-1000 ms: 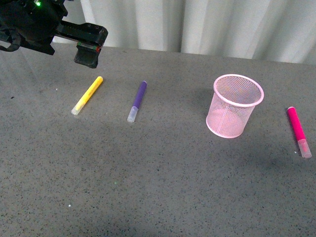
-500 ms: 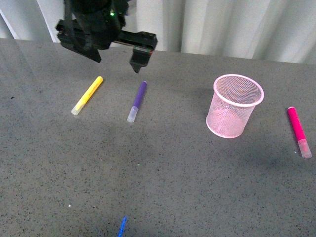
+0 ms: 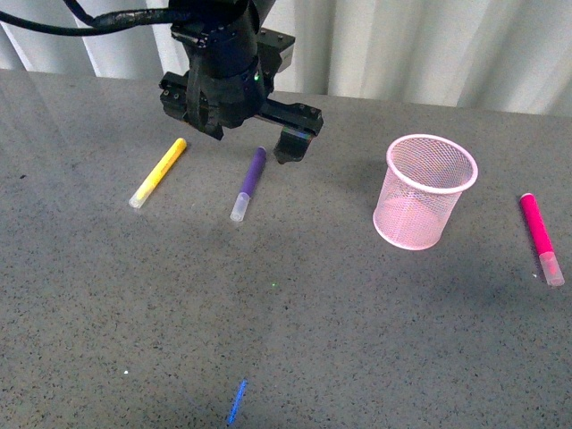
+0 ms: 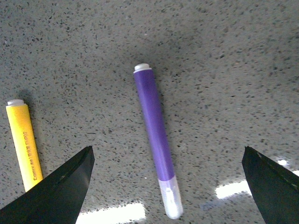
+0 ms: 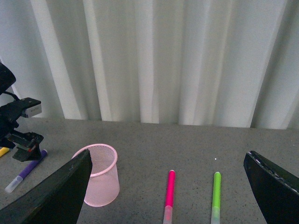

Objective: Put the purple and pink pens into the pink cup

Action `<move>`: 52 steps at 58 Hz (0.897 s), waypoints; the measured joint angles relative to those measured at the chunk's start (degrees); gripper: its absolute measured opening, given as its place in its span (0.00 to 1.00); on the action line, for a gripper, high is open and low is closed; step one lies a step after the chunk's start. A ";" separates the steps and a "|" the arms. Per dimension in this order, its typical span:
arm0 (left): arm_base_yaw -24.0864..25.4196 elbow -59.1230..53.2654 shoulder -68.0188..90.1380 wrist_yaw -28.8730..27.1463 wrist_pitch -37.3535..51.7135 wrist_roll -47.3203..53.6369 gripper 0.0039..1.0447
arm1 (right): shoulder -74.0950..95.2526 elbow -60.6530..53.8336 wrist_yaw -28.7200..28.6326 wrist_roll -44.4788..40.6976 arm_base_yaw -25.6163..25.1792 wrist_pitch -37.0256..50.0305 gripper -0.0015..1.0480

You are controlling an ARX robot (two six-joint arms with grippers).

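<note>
No pen is inserted yet. Our left pincer (image 4: pixel 167 156) hangs open over the dark purple clear-capped pen (image 3: pixel 250 179) near the far edge of the bench (image 3: pixel 286 313). The magenta-pink pen (image 3: pixel 539 234) lies by the right edge, with the pink wire-mesh cup (image 3: pixel 411 214) empty between them.

It looks like a lab test set-up: a grey speckled table (image 3: pixel 295 340), with white pleated curtains (image 3: pixel 429 45) hanging just behind the table.

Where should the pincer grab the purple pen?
Grip the purple pen around the middle of its barrel, coming straight down with jaws across it. It lies flat on the table, thin and round; the open left pincer hangs over it.
</note>
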 joint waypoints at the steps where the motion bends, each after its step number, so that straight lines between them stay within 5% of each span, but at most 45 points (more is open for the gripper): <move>1: 0.09 0.17 0.31 0.00 0.04 0.20 0.94 | 0.00 0.00 0.00 0.00 -0.02 0.00 0.93; 52: 1.03 17.00 13.20 -1.95 -6.80 1.40 0.94 | 0.00 0.00 0.02 0.00 -0.02 0.00 0.93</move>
